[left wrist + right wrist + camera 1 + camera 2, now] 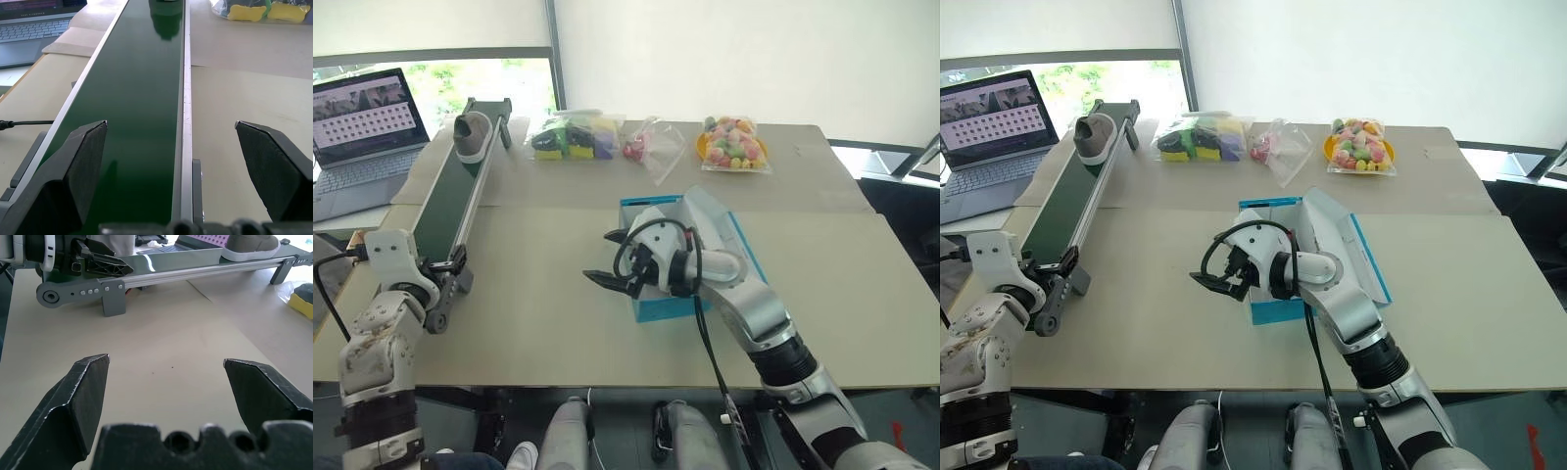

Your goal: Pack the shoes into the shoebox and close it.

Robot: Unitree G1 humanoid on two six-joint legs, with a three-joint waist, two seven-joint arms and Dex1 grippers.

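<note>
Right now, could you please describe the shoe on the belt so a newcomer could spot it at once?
Find the long dark-green belt along the table's left side, beside the laptop. At its far end sits the shoe, grey-taupe with a pale sole, the only thing on the belt.

Silver-grey jointed arms, black cable looped at the right hand (612, 258), 2 black fingers.

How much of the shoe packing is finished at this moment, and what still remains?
Done: the shoebox stands open, though whether a shoe is already inside is hidden by the right arm. In hand: nothing; the right pincer is open and empty beside the box, and the left pincer is open at the near end of the conveyor belt. Left: one shoe waits at the belt's far end; then closing the lid.
</note>
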